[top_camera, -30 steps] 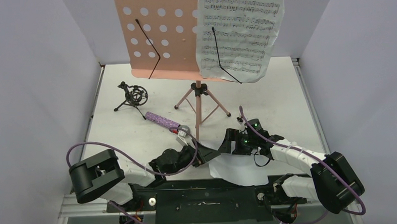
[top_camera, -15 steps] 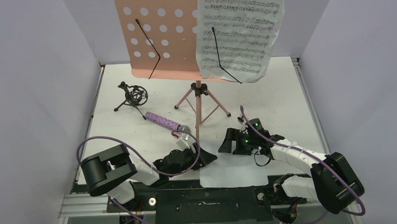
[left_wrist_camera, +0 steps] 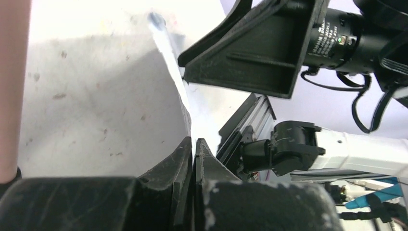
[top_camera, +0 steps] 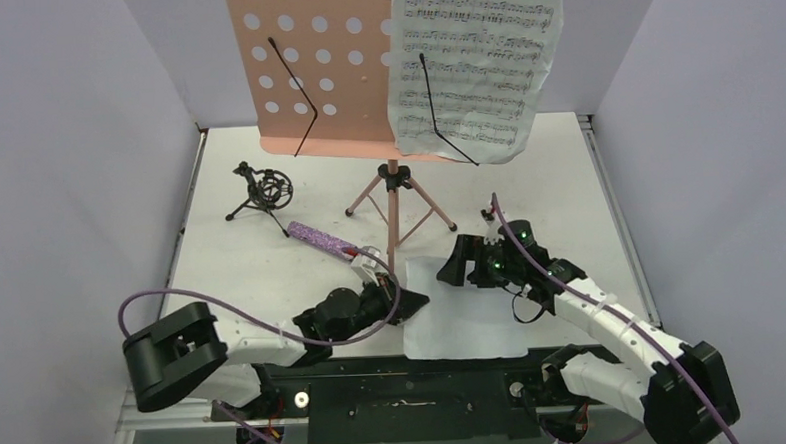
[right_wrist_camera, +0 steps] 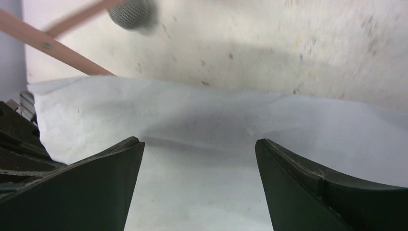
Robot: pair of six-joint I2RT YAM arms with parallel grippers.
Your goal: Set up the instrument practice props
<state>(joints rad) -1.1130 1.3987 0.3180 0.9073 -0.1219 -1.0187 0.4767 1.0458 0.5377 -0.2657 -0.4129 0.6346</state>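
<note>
Your pink music stand (top_camera: 312,65) carries one sheet-music page (top_camera: 477,58) on the right half of its desk. The loose page (top_camera: 468,319) is held up off the bench (top_camera: 547,175), near the arms' bases. The microphone (top_camera: 325,242) lies slantwise, its grey head pointing near-right. Your left hand (top_camera: 413,303) is pinched tight on the loose page's left edge. Your right hand (top_camera: 453,269) gapes wide over its far edge, holding nothing.

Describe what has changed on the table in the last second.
The left gripper closed its jaws on the left edge of the loose sheet-music page. The right gripper, jaws open, moved toward the pink music stand, over the page's far edge. That stand, the mounted page, the purple microphone and the black mic holder stayed put.
</note>
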